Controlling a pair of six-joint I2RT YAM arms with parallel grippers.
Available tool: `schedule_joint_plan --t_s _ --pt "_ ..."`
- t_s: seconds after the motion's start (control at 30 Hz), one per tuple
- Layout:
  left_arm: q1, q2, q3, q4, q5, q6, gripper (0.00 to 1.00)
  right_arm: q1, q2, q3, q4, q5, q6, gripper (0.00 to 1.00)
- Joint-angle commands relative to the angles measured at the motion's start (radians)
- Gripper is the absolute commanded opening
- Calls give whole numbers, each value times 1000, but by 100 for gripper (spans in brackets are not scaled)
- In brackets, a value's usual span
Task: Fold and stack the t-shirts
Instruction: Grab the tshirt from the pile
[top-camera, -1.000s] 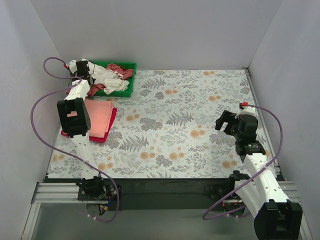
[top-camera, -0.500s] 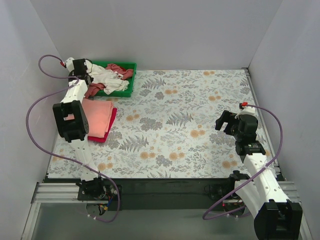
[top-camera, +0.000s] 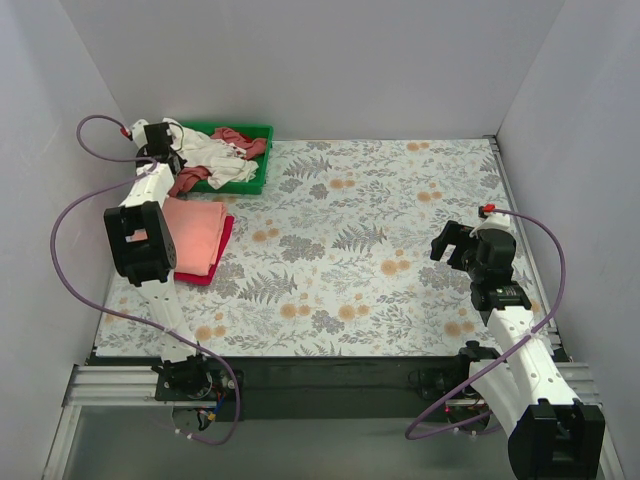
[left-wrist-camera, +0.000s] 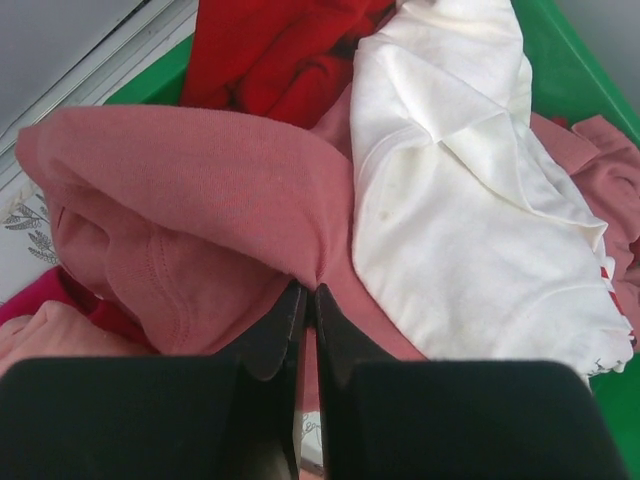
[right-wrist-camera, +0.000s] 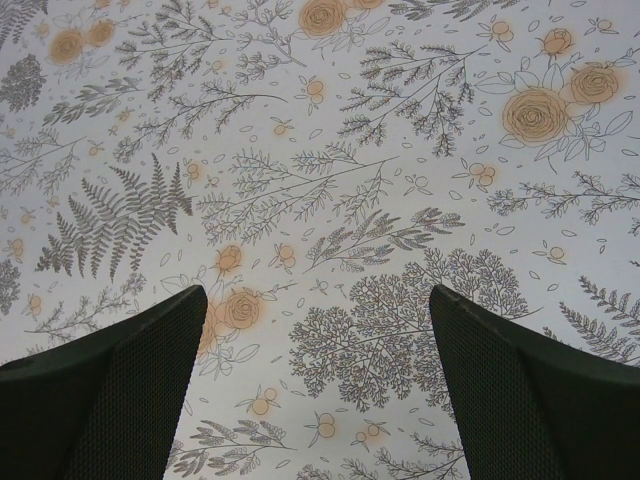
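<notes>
My left gripper is at the green bin's left end, shut on a fold of the dusty-rose t-shirt. A cream-white t-shirt and a red t-shirt lie in the bin beside it; the white one shows in the top view. A folded salmon-pink t-shirt lies on a folded red one on the table's left. My right gripper is open and empty above the table at the right.
The green bin stands at the back left corner against the wall. The floral tablecloth covers the table. White walls close in the left, back and right sides.
My left gripper has shifted slightly left at the bin's left end. The right arm has not moved.
</notes>
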Motion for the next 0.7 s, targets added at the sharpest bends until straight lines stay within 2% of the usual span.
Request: schedule_joint_plan --t_s 0.0,0.2,0.43,0.53,0.67 --pt "7 -105 -44 53 -4 6 0 -5 -9 44 36 -3 -17 98" --pt "7 -269 -83 113 2 20 0 -4 -15 44 36 -10 -17 98" --pt "7 -387 -26 133 123 20 0 -5 -33 44 34 -3 -21 98" --pt "7 -422 49 143 172 14 0 -4 -43 48 34 -4 -21 98" --pt "7 -396 199 144 222 24 0 -5 -56 43 33 -7 -23 98"
